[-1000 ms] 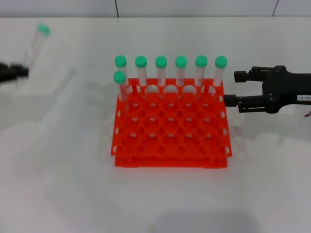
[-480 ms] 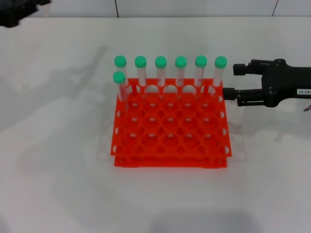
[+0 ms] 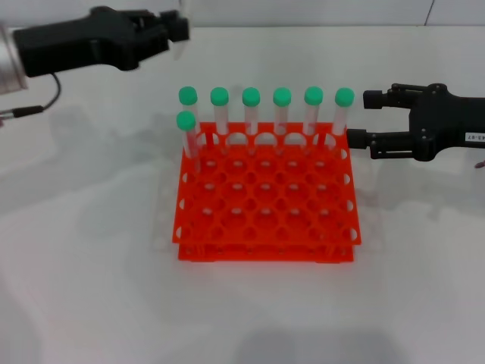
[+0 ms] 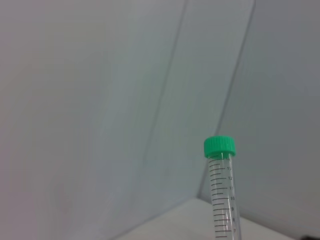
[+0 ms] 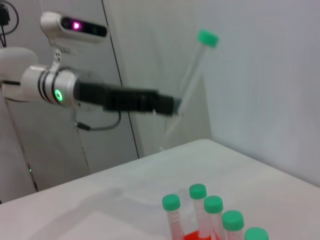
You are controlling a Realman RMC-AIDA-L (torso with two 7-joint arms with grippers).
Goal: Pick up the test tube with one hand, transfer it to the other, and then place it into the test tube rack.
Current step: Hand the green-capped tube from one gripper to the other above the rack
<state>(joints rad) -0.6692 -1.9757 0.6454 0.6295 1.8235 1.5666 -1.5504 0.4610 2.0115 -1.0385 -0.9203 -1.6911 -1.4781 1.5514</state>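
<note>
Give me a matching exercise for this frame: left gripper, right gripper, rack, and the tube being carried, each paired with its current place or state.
Things:
1. left gripper
2. right gripper
3. test tube rack
4. test tube

States:
A. Resting on the table, seven green-capped tubes standing in it
B. Held in the air, tilted, green cap uppermost
C. Open and empty, level with the rack's right side
D. Raised behind the rack's left corner, shut on a tube

Pairs: 1-D, 2-C, 3-A, 4-B
</note>
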